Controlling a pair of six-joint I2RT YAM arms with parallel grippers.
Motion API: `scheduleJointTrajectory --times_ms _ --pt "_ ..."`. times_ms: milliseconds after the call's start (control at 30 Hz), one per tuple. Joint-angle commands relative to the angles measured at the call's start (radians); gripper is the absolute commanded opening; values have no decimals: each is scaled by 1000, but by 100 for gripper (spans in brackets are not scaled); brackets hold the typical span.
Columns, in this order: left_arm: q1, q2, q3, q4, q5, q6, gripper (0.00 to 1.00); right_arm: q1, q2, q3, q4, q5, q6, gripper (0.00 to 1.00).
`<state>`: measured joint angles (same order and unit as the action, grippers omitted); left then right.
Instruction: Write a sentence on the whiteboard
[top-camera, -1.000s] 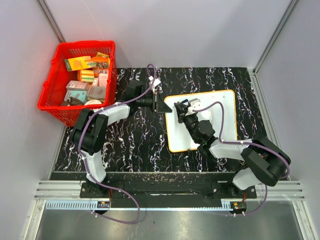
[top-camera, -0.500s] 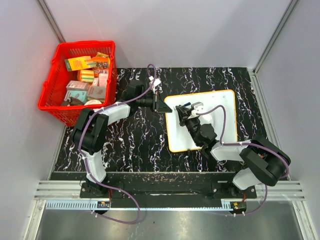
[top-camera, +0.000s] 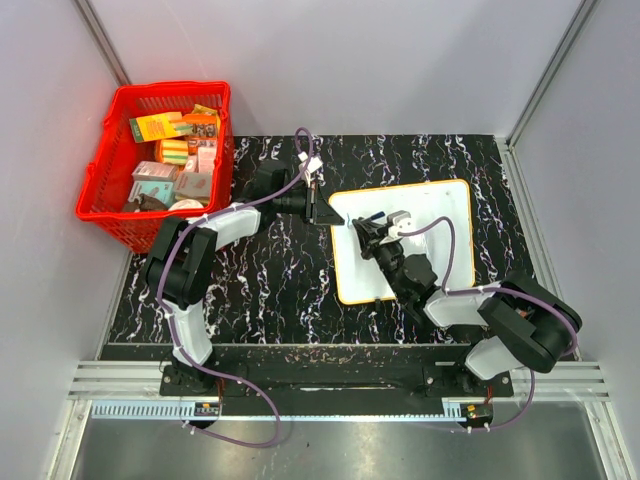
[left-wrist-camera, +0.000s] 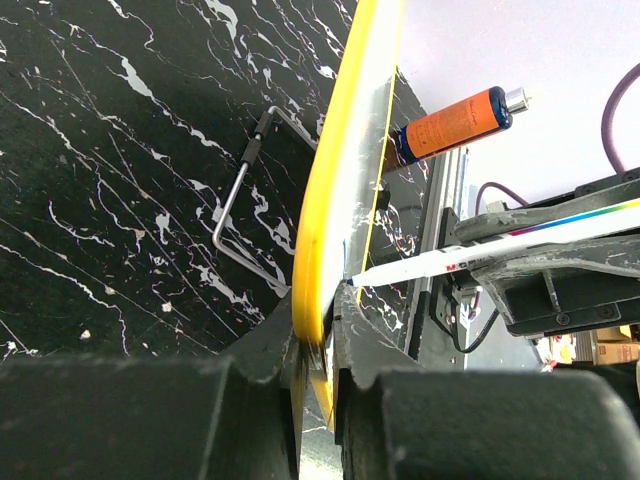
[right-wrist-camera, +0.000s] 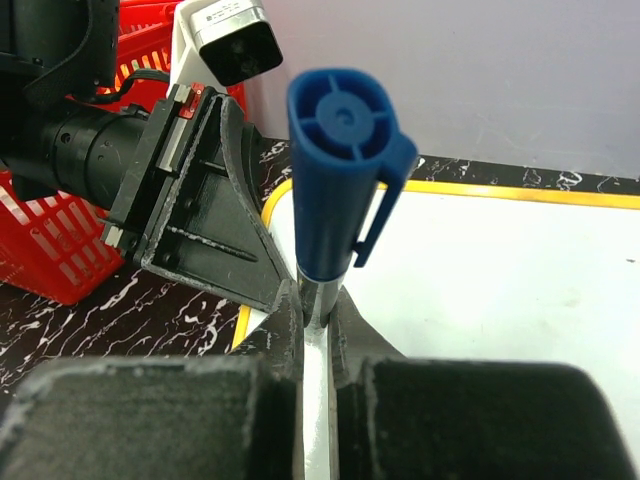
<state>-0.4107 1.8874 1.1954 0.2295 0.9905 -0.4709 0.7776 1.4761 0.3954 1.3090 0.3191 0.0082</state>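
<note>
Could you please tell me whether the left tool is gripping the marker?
No, the left tool is clamped on the yellow rim of the whiteboard, while the marker sits in the right tool.

Desk (top-camera: 270, 290): black marble-look top, white veining, matte. Enclosure on three sides, plain pale grey panels: back wall (top-camera: 330, 60), left wall (top-camera: 40, 250), right wall (top-camera: 600, 200). Bare aluminium posts in both back corners, left post (top-camera: 103, 42) and right post (top-camera: 545, 70), both leaning outward in the top view. Ribbed aluminium rail (top-camera: 110, 378) runs along the desk's near edge. Below that, a dull grey metal strip (top-camera: 330, 450) with a soft sheen. Light is even and diffuse, with only faint shadows.
</note>
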Motion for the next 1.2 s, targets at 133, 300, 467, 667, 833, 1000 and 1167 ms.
scheduleJointTrajectory --times_ms 133,300,467,667,833,1000,1167 --pt "-34 30 20 -19 -107 184 0 -6 -23 -30 -79 -6 21 0" --pt "-34 33 23 -28 -113 189 0 -8 -22 -46 -74 -20 38 0" --pt "-37 38 26 -30 -113 189 0 -6 -54 -50 -85 -25 27 0" --pt "-40 39 30 -42 -115 199 0 -6 -163 -43 -108 -8 -4 0" --pt "-42 41 33 -44 -115 202 0 -6 -197 23 -157 3 -63 0" --pt "-43 45 38 -47 -113 204 0 -11 -149 98 -197 12 -93 0" --pt "-43 42 36 -56 -113 213 0 -43 -97 140 -195 3 -83 0"
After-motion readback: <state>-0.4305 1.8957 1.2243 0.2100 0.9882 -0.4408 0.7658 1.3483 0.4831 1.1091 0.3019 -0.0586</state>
